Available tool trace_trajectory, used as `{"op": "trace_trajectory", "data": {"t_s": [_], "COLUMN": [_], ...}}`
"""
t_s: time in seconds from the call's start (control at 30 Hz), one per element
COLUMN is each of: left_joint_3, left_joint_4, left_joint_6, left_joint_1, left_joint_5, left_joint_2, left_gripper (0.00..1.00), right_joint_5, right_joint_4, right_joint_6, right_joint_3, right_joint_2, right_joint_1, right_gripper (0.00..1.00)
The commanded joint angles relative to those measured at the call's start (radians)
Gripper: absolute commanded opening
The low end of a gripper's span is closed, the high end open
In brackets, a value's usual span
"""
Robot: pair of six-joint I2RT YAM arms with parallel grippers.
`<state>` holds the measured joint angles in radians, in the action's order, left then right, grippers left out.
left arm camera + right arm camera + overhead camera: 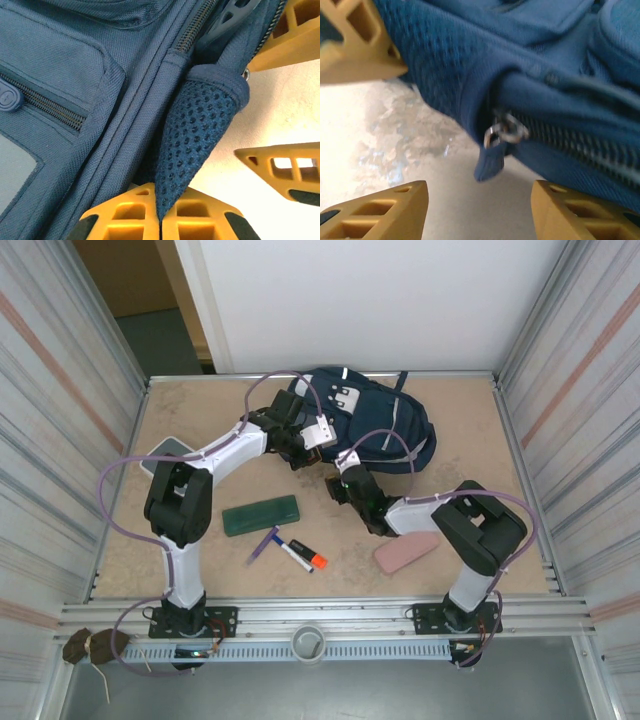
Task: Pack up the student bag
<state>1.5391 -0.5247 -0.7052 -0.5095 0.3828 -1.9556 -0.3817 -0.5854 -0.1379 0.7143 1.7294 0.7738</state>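
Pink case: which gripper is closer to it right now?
Right. The right gripper sits at the student bag's near edge, up-left of the pink case. The left gripper is farther left, shut on the bag's mesh fabric.

Matt woven-cloth student bag (400,425)

The left arm (180,502) and the right arm (482,528) are built of white links joined by bulky black housings. Lilac cables (101,495) are looped loosely along both. Black bases (188,618) are bolted at seven and five o'clock onto a silver rail (330,614). The left fingers (125,217) are moulded in orange-yellow plastic, pierced with lattice cut-outs and fitted with dark pads; the right fingers (385,215) are made alike.
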Motion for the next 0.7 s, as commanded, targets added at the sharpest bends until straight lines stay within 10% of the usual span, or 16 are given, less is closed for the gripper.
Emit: {"op": "trace_trajectory", "data": {"t_s": [0.0,0.47,0.67], "left_joint_3": [0.036,0.015,-0.027], "left_joint_4": [0.003,0.007,0.035], "left_joint_6": [0.019,0.000,-0.028], "left_joint_1": [0.004,0.014,0.034], "left_joint_5": [0.092,0.058,0.035], "left_joint_2": [0.066,0.063,0.065], "left_gripper": [0.00,0.00,0.00], "right_joint_5": [-0.093,-0.182,-0.106], "right_joint_4": [-0.056,-0.004,0.118], "right_joint_6": [0.035,0.080,0.047], "right_joint_3": [0.047,0.016,-0.057], "right_joint_2": [0.032,-0.032,-0.141], "right_joint_1": [0.013,0.041,0.004], "right_gripper": [0.52,0.01,0.00]}}
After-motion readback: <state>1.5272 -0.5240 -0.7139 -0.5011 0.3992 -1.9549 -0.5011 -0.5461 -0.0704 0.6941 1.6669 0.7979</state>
